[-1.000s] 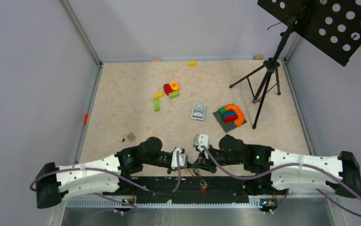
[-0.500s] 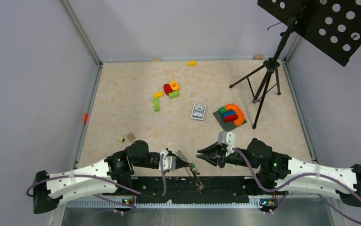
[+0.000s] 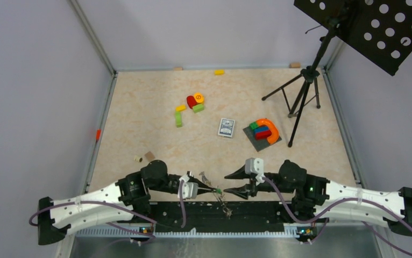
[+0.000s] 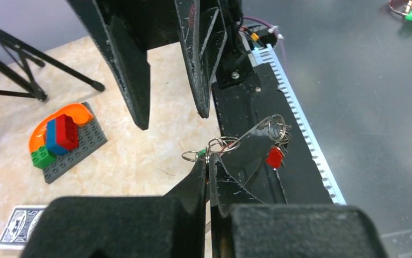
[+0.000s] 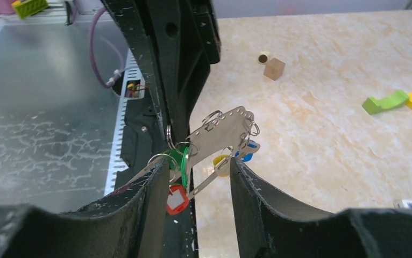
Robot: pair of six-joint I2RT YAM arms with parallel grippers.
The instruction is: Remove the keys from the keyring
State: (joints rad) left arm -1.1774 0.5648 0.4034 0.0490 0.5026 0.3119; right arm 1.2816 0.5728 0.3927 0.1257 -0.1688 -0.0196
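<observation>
My left gripper (image 3: 213,190) is shut, pinching the keyring (image 5: 222,129) at a small ring beside the green tag (image 5: 179,158). The bunch hangs from its tips (image 4: 209,161) over the table's near edge. The keys (image 3: 224,203) dangle on the loop with red (image 5: 176,200), yellow (image 5: 221,161) and blue (image 5: 245,153) tags. My right gripper (image 3: 229,184) faces the left one from the right. It stands open (image 5: 198,166), its fingertips just short of the hanging bunch and gripping nothing. The red tag (image 4: 274,157) shows in the left wrist view too.
A playing-card box (image 3: 226,127) lies mid-table beside a grey plate (image 3: 253,141) with an orange arch and blocks. Loose blocks (image 3: 194,101) lie farther back, small wooden pieces (image 3: 144,157) at left. A tripod stand (image 3: 300,97) stands at back right. A black rail (image 3: 193,212) runs along the near edge.
The right gripper has opened and risen a little, still close to the left one. The left gripper has risen a little, still shut, with the bunch hanging from it.
</observation>
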